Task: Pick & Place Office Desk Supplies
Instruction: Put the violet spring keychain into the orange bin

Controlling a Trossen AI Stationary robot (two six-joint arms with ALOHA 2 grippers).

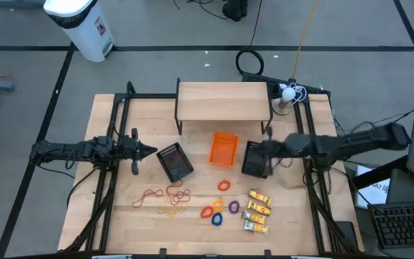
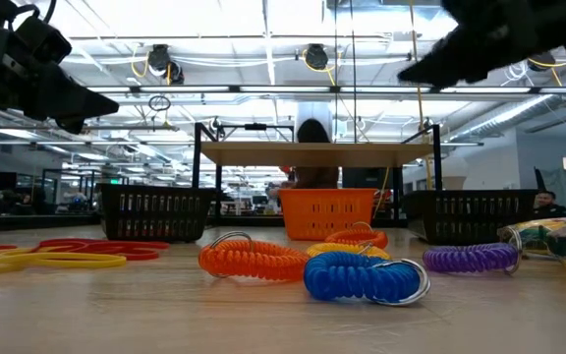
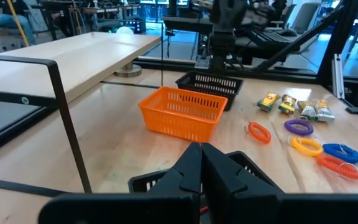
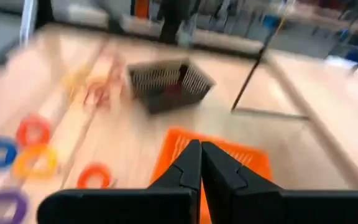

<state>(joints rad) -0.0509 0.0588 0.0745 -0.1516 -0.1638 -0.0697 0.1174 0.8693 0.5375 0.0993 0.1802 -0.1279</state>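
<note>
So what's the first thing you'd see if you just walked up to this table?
Probably the bright orange bin in the middle of the table, between two black mesh bins. Then the colourful coil rings near the front edge, with rubber bands on one side of them and yellow packets on the other.

Two dark jointed arms, black cabling alongside, each tapering to a matte black wedge-shaped two-finger tool

- Legible text, labels, brands, numbers: only partly legible large print on a white sheet at the right edge.
- White bin [image 1: 80, 25], far left on floor: red label present, wording too small to read.
</note>
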